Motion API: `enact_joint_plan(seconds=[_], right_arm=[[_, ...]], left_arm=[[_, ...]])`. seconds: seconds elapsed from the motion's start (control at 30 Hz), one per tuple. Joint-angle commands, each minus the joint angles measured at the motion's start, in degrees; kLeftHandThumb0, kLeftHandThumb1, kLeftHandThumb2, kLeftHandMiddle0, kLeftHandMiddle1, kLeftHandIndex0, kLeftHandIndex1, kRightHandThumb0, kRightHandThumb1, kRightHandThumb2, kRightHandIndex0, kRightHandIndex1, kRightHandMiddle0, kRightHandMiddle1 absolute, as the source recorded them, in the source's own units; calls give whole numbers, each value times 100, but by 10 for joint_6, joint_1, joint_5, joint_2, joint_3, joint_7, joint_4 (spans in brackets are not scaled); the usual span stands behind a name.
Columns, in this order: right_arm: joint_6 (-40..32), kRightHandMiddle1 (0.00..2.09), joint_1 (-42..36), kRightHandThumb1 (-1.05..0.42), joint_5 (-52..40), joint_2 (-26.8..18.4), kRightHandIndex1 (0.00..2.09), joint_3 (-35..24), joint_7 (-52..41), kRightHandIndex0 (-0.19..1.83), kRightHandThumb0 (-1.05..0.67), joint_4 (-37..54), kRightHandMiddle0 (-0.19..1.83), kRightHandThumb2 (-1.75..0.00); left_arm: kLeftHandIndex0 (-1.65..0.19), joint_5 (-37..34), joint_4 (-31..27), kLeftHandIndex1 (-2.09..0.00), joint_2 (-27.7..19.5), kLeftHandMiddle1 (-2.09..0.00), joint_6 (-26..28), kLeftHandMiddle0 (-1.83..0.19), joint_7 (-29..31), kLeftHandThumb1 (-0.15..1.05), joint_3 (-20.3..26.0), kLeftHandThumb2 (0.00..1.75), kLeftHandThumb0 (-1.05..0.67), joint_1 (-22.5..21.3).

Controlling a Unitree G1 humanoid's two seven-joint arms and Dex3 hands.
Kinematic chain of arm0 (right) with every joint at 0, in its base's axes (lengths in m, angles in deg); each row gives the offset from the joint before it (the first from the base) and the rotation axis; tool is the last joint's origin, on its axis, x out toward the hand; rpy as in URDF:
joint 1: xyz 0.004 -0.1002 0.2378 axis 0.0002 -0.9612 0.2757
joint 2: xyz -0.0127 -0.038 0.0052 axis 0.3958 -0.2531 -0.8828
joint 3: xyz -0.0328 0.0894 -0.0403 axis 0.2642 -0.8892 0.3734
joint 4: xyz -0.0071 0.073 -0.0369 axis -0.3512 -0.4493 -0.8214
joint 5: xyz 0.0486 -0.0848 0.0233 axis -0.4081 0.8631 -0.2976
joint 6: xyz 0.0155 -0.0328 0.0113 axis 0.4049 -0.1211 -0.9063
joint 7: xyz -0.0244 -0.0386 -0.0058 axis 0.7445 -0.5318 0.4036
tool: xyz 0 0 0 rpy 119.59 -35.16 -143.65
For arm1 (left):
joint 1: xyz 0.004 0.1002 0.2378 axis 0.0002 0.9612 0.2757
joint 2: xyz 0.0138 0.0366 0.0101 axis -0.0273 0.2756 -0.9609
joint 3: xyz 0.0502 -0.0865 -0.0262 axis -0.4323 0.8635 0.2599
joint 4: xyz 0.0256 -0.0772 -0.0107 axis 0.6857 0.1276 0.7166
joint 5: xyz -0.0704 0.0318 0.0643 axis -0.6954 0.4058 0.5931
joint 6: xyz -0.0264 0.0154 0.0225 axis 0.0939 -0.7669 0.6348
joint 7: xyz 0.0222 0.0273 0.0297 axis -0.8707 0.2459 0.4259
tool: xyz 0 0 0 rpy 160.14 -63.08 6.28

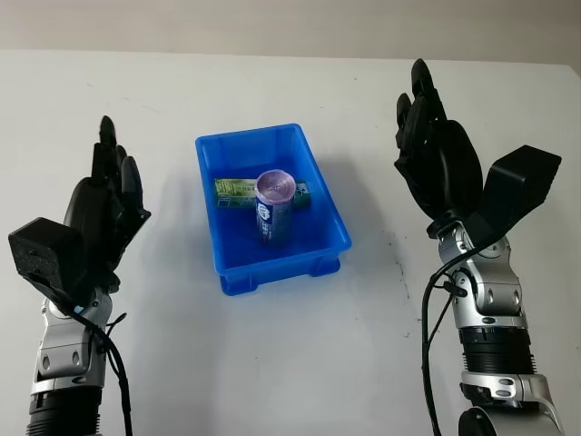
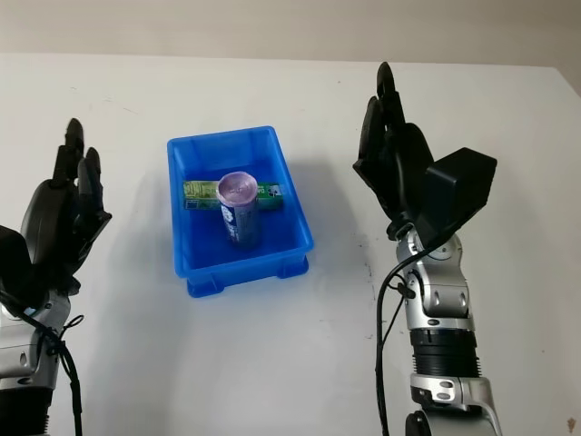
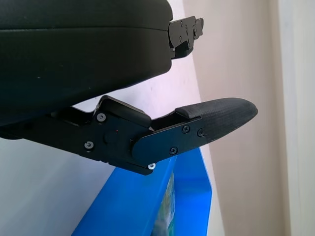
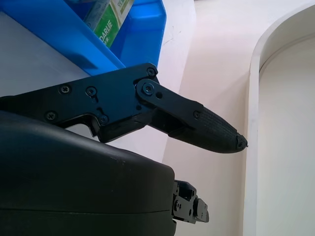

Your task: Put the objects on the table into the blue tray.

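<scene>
1. Left eye view: a blue tray (image 1: pixel 327 218) is seen near the middle of a white table (image 1: pixel 272 363), with its long axis running roughly from 11 o'clock to 5 o'clock.
2. Two objects are contained in the tray. A can with a purple lid (image 1: pixel 273 205) is propped in the middle, its lid tilted up toward the camera. A flat green packet (image 1: pixel 234 191) is laid across the tray behind the can, and its far end is seen again at the can's 2 o'clock side.
3. The left hand (image 1: pixel 100 213) is found at 9 o'clock from the tray, well apart from it, raised above the table. Nothing is held; the hand is released, with fingers pointed toward 12 o'clock and the palm side turned toward the tray.
4. The right hand (image 1: pixel 436 154) is found at 3 o'clock from the tray, also well apart and raised. It is released as well, empty, with fingers pointed toward 12 o'clock.
5. Both forearms are held nearly upright, rising from the lower corners.
6. In the left wrist view, one straight finger (image 3: pixel 216 115) is shown above the tray's blue wall (image 3: pixel 138 201).
7. In the right wrist view, a straight finger (image 4: pixel 206 130) is shown beside the tray's corner, where the green packet (image 4: pixel 106 17) is visible.
</scene>
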Motion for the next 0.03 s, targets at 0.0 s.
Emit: enact_joint_plan(seconds=[0.0], right_arm=[[-2,0,-8,-105,-3,0,0,-3,-1,-19,-80,15,-19,-87]], left_arm=[[19,-2,-9,0,4,0,5,19,-1,105,-7,76,-84,-5]])
